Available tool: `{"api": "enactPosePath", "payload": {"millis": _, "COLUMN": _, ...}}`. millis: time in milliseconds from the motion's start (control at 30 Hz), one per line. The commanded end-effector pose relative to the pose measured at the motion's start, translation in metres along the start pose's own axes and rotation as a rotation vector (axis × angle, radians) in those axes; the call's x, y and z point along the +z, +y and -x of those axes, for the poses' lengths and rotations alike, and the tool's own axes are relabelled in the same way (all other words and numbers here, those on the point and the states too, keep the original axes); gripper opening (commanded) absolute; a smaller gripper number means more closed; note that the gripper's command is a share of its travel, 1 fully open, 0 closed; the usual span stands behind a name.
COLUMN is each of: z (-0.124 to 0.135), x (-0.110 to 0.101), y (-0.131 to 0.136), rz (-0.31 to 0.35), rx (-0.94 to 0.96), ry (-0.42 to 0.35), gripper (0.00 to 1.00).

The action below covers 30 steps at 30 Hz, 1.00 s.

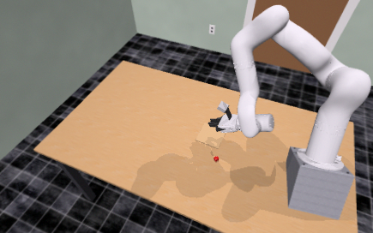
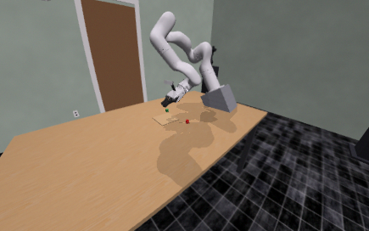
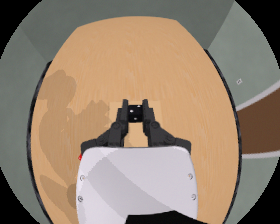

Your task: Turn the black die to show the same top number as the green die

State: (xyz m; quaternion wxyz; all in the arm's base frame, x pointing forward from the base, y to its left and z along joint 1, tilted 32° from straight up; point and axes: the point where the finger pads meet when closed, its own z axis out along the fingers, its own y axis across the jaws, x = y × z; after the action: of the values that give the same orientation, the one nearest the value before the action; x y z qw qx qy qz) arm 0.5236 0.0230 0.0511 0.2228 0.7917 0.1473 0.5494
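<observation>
My gripper [image 1: 213,123] lies nearly level, pointing left, and hangs a little above the tan mat [image 1: 213,136]. It is shut on the black die [image 3: 136,112], a small dark block between the fingertips in the wrist view; its faces cannot be read. In the exterior view the gripper [image 2: 164,103] is just above the green die [image 2: 166,109], which rests on the table at the far edge of the mat [image 2: 165,119]. The green die is hidden behind the arm in the top view. Its top number is too small to read.
A red die [image 1: 215,158] lies on the table in front of the mat, also seen in the exterior view [image 2: 187,121]. The grey robot base [image 1: 320,182] stands at the table's right end. The arm's wrist hangs low beside the mat.
</observation>
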Motion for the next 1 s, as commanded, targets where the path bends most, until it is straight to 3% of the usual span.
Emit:
{"api": "enactPosePath", "payload": {"millis": 0, "z": 0.000, "x": 0.001, "y": 0.000, "rz": 0.000, "rx": -0.001, "ry": 0.008, "gripper": 0.15}}
{"api": "enactPosePath", "payload": {"millis": 300, "z": 0.010, "x": 0.006, "y": 0.000, "rz": 0.000, "rx": -0.001, "ry": 0.008, "gripper": 0.15}}
{"api": "enactPosePath", "payload": {"millis": 967, "z": 0.062, "x": 0.034, "y": 0.000, "rz": 0.000, "rx": -0.001, "ry": 0.008, "gripper": 0.15}}
